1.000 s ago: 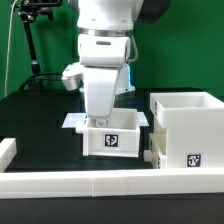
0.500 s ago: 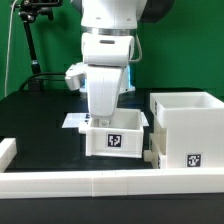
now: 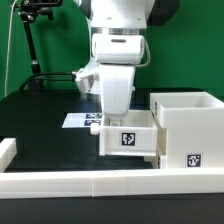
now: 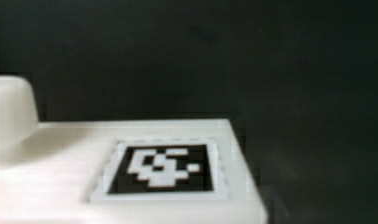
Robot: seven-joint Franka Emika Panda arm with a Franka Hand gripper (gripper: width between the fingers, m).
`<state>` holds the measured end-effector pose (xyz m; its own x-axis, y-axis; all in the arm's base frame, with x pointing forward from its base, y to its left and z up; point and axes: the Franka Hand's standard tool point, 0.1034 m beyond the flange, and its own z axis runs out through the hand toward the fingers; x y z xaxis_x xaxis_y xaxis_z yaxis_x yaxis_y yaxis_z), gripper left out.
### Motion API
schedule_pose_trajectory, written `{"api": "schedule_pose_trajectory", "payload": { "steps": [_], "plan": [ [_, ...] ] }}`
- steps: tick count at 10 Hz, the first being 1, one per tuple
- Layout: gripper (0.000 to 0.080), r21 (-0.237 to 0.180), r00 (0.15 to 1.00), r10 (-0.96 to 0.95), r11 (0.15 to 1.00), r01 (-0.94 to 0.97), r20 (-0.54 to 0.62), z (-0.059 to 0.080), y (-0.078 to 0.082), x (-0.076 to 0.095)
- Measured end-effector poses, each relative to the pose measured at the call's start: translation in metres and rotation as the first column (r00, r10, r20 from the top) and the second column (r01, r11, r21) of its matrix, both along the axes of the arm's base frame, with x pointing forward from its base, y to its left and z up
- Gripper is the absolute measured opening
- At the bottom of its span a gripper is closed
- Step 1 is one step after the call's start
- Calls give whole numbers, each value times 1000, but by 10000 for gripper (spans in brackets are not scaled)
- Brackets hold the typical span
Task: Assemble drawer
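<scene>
in the exterior view my arm comes straight down over a small shallow white plastic tray (image 3: 128,140), and my gripper (image 3: 116,113) sits at its top edge. below my white wrist housing, the fingers are clamped on the tray. the tray is held up off the black table (image 3: 40,125) with its tagged face turned toward the camera, its long axis running across the picture. its end toward the exterior view's right touches or sits just beside the boxy white plastic casing (image 3: 186,130), which is open at the top and carries a small square tag low on its front. behind the tray, the flat white marker board (image 3: 82,120) lies on the table. a long low white wall (image 3: 60,185) runs along the front.

in the wrist view, a flat white surface of the tray (image 4: 61,160) fills the lower part, blurred, bearing a black-and-white square tag (image 4: 163,168). my fingers are not clearly shown here.
</scene>
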<state>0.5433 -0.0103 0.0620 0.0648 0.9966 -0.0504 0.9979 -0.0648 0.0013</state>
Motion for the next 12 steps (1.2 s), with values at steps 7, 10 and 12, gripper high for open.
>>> {"api": "schedule_pose_trajectory", "payload": {
  "steps": [7, 10, 12],
  "plan": [
    [44, 3, 998, 55, 998, -56, 14, -4, 5, -1],
    [44, 1, 998, 57, 998, -57, 15, -4, 5, 0],
    [44, 1, 998, 60, 998, -60, 15, -4, 7, 0]
  ]
}}
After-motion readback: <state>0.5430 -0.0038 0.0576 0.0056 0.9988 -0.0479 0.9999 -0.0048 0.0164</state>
